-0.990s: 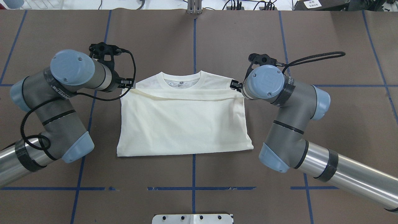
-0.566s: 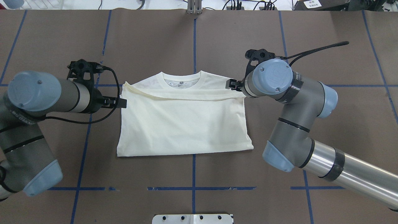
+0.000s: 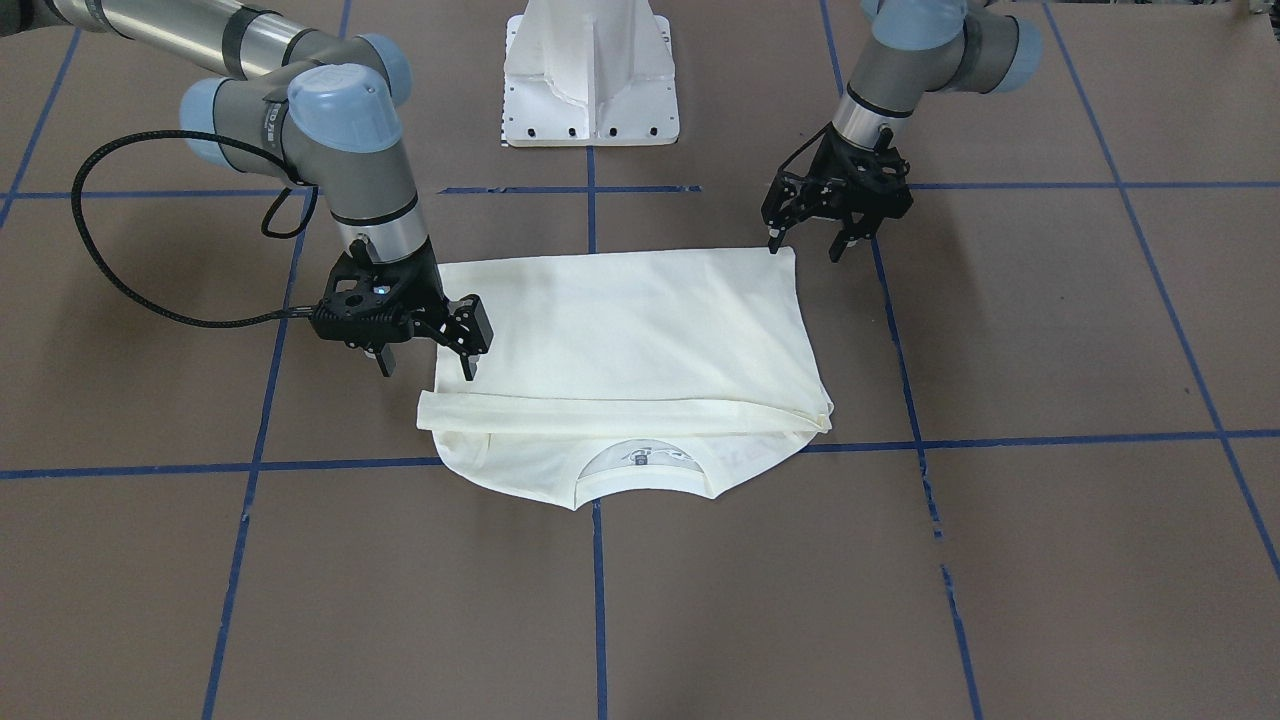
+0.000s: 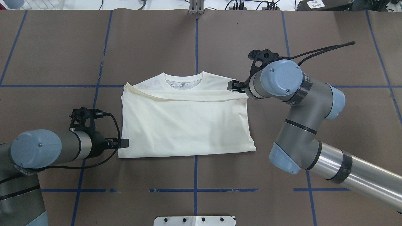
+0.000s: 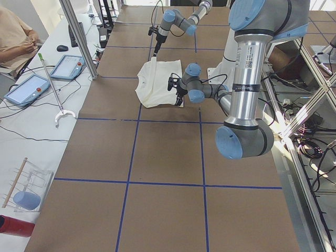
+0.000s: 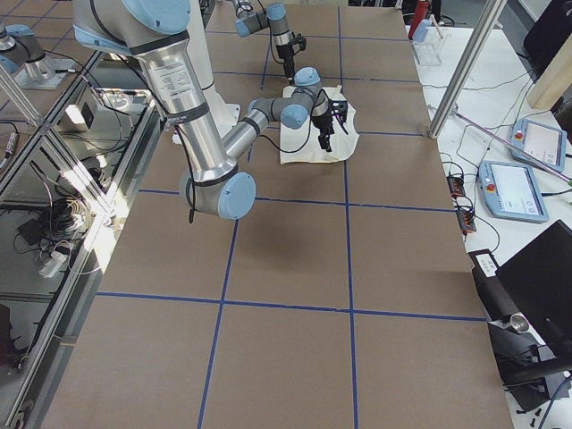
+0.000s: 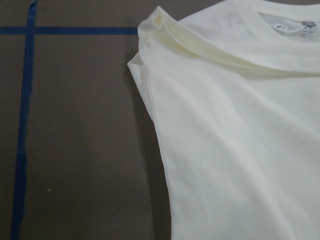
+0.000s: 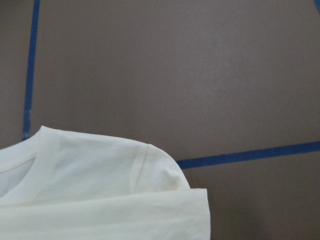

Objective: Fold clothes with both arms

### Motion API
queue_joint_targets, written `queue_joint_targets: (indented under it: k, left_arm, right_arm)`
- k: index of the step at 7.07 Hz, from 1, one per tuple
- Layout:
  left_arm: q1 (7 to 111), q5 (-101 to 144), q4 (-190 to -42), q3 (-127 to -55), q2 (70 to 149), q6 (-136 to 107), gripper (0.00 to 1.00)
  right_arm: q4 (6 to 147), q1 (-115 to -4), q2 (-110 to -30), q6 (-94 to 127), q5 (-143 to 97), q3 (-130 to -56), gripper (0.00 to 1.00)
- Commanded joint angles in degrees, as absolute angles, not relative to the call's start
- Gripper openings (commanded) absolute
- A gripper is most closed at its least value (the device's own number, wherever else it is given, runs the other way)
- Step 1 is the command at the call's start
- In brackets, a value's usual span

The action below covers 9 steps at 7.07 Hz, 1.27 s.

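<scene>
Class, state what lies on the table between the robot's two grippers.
The folded cream shirt lies between the left gripper and right gripper, seen in the front-facing view.

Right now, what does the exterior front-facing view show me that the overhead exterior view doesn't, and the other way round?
Only front-facing: the black left gripper and right gripper side-on, both with fingers spread open and holding nothing, beside the folded cream-white T-shirt; also the full white pedestal base. Only overhead: black cables beyond the table's far edge; there each gripper shows only partly. Both: that T-shirt, collar exposed, plain side up, on the brown table with blue tape lines.
</scene>
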State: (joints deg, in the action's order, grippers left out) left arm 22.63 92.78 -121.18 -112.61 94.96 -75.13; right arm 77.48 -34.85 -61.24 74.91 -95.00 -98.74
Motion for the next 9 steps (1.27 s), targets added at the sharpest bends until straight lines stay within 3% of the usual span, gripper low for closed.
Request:
queue_joint_targets:
  k: [1,4,7,8,9]
  left_arm:
    - [21.36,91.85,-122.43,-111.01,95.01,-76.64,0.63]
    - [20.13,91.93,-122.52,-110.04,95.54,-76.64,0.59]
    - [18.99,91.93,-122.52,-109.25,95.98,-76.55,0.47]
    - [18.9,91.93,-122.52,-109.16,95.98,-76.55,0.3]
    - [18.81,91.93,-122.52,-109.25,95.98,-76.47,0.03]
  right_arm:
    - [77.43,-34.8,-61.26,74.97,-95.01,-98.79,1.0]
    - [77.43,-34.8,-61.35,74.88,-94.92,-98.61,1.0]
    - [77.43,-34.8,-61.44,74.88,-94.92,-98.61,1.0]
    - [77.43,-34.8,-61.44,74.88,-94.92,-98.61,1.0]
    - [77.43,-34.8,-61.44,74.88,-94.92,-98.53,1.0]
